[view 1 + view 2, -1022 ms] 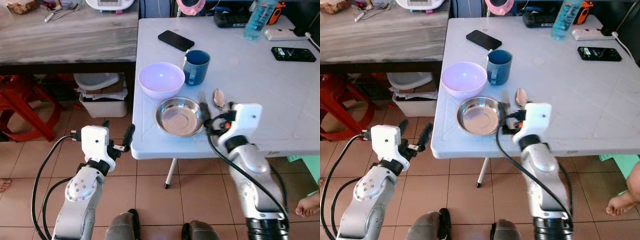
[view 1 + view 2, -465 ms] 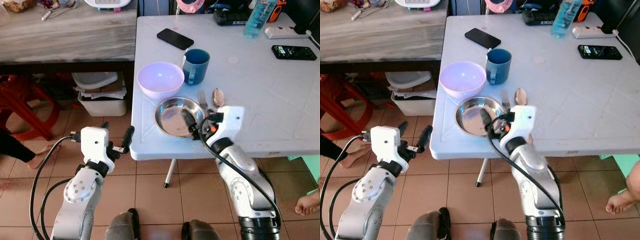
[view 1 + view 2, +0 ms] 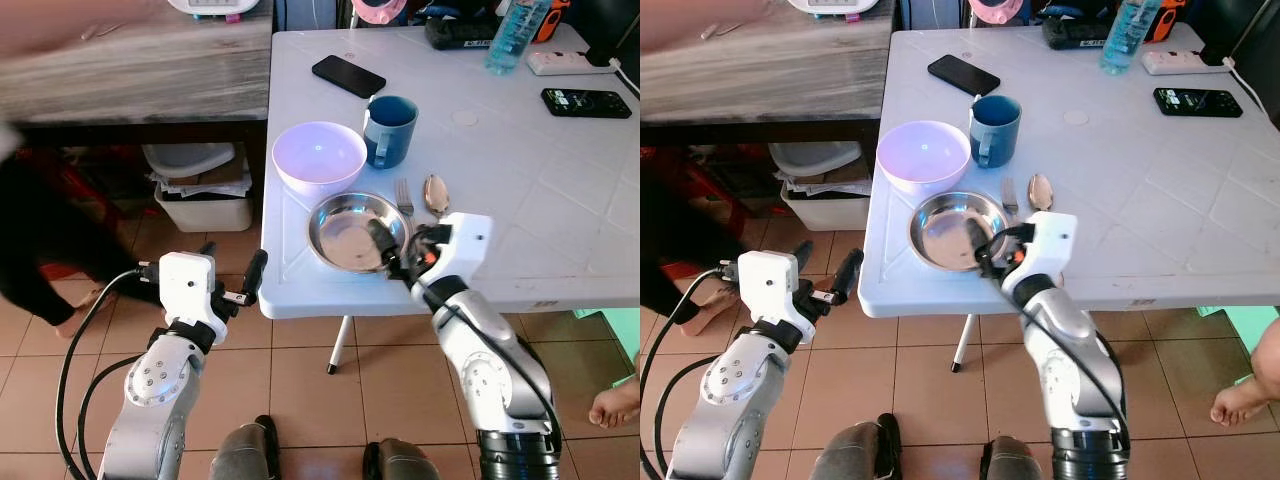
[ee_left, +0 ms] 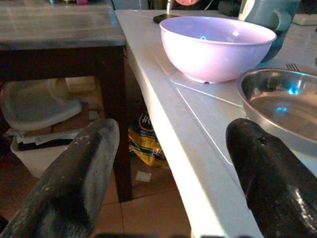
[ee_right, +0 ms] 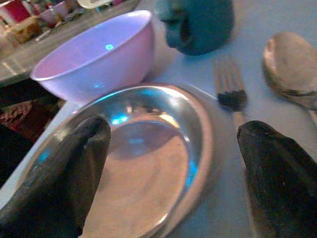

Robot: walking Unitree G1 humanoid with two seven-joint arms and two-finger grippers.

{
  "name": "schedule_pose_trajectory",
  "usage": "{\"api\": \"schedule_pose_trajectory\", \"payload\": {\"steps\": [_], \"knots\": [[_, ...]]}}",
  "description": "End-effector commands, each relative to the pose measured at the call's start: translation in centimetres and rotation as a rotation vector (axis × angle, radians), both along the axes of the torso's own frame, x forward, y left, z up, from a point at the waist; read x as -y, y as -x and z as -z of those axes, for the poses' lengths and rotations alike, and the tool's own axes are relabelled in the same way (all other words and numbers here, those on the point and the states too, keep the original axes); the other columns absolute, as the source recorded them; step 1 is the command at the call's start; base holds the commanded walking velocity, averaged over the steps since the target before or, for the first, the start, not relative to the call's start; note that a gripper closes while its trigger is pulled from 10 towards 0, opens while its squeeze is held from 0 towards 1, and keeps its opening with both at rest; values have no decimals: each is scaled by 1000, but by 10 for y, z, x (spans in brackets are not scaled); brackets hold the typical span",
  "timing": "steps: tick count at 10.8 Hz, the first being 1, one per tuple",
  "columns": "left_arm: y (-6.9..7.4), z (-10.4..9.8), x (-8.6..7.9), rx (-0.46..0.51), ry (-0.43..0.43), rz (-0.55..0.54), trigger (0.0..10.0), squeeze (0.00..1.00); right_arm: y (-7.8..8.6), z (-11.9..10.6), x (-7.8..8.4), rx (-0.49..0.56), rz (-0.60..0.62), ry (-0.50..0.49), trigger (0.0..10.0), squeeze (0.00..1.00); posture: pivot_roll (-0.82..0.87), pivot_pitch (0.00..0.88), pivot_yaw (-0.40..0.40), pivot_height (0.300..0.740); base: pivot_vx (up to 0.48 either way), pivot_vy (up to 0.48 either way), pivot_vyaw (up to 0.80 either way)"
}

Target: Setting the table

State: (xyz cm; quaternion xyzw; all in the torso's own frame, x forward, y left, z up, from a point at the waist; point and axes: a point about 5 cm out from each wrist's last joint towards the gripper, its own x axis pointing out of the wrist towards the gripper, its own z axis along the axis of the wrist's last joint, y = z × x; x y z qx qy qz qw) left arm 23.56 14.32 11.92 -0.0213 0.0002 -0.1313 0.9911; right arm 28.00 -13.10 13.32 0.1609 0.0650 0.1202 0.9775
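Observation:
A steel plate [image 3: 350, 235] lies near the front left corner of the white table [image 3: 520, 200]. Behind it stand a lilac bowl [image 3: 320, 157] and a blue mug [image 3: 392, 131]. A fork [image 3: 404, 193] and a spoon [image 3: 436, 193] lie just right of the plate. My right gripper [image 3: 395, 252] is open low over the plate's right rim; in the right wrist view one finger [image 5: 64, 168] hangs over the plate [image 5: 143, 168] and the other sits by the fork [image 5: 229, 89]. My left gripper [image 3: 232, 270] is open, off the table's left front edge, a little higher than the top.
Two black phones [image 3: 348, 76] [image 3: 585, 102], a water bottle [image 3: 512, 40] and a power strip [image 3: 575, 65] sit farther back. A grey wooden bench [image 3: 140, 60] adjoins the table on the left, with a plastic box [image 3: 205, 195] beneath. A blurred person [image 3: 40, 230] passes at left; a foot [image 3: 612, 405] is at right.
My right gripper has swung left from beside the fork to over the plate's right rim. A person has moved into view on the left. The left arm has barely moved.

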Motion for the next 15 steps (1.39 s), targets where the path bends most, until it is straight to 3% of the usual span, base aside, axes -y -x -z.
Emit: {"api": "schedule_pose_trajectory", "payload": {"steps": [1,9,11,13,15], "knots": [[3,-2,-1,1,-13,15,10000,0,-1,1,-2,-14,-9,-10,10000,0,-20,161,42,740,0,0,0],[6,-5,-6,-6,-32,15,10000,0,-5,6,-19,-98,-69,-112,10000,0,6,177,49,740,0,0,0],[6,-6,-7,-5,-30,11,10000,0,-6,10,-19,-145,-66,-124,0,0,9,180,49,740,0,0,0],[10,-4,-6,-17,-31,21,10000,0,-4,20,-17,-217,-60,-79,235,0,10,175,48,740,0,0,0],[10,-3,-5,-24,-29,30,10000,0,-6,32,-10,-311,-46,-20,1137,0,11,174,48,740,0,0,0]]}}
